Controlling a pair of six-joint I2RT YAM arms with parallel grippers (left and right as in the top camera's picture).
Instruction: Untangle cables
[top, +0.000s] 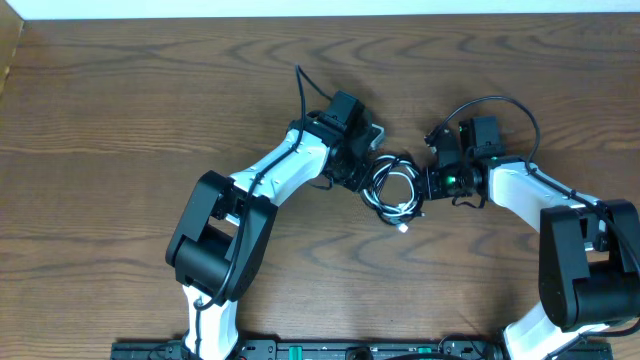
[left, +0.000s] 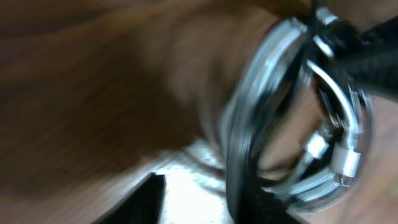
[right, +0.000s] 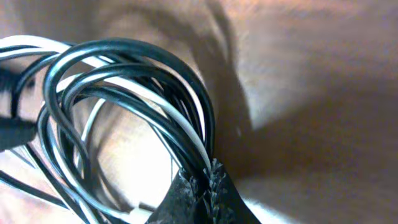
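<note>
The knotted bundle of thin black and white cables (top: 393, 190) lay mid-table. The right gripper (right: 204, 177) pinched several strands at once; the left gripper (top: 358, 170), beside it, was too blurred to tell. Pulling could cinch the knot

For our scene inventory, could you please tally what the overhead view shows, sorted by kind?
Robot arms: 2 (left arm, right arm)
Cable tangle: 1, black and white strands looped together; the single cords cannot be counted
Table: 1
Total: 4
</note>
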